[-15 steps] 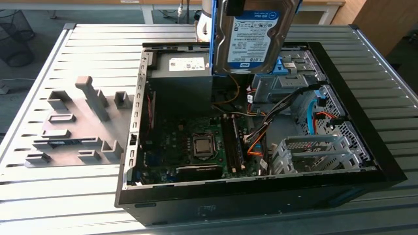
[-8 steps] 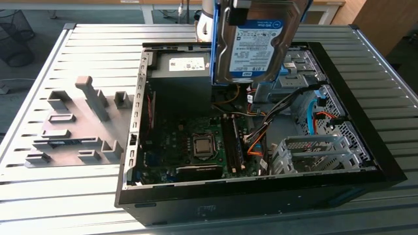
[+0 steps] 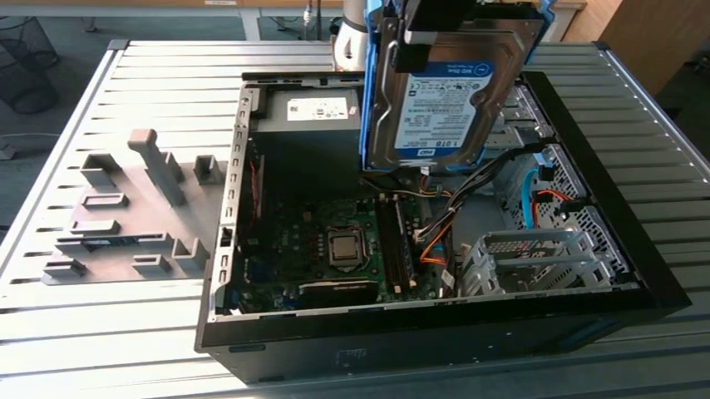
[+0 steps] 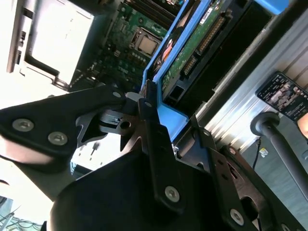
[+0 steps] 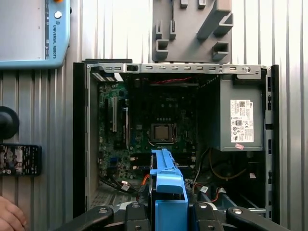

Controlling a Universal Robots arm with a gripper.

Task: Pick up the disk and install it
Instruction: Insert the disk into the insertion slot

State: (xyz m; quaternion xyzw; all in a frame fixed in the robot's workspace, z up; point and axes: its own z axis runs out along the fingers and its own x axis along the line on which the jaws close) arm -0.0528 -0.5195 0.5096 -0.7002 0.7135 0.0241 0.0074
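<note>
The disk [image 3: 444,100], silver with a blue-and-white label and clipped in a bright blue carrier, hangs upright above the open computer case [image 3: 444,312], over its far right part in the exterior view. My gripper [image 3: 441,32] is shut on the carrier's upper edge. In the second wrist view the black fingers [image 4: 147,108] clamp the blue frame of the disk [image 4: 192,48], whose green circuit side shows. In the first wrist view the disk [image 5: 166,180] appears edge-on, with the gripper [image 5: 168,214] closed around it and the motherboard [image 5: 161,130] below.
Inside the case are a silver drive cage [image 3: 533,258], orange cables [image 3: 433,245] and a dark-grey power supply box [image 3: 305,125]. A grey fixture block [image 3: 133,208] stands beside the case. A phone [image 5: 19,159], a pendant [image 5: 33,33] and a person's hand [image 5: 9,216] lie at the table's side.
</note>
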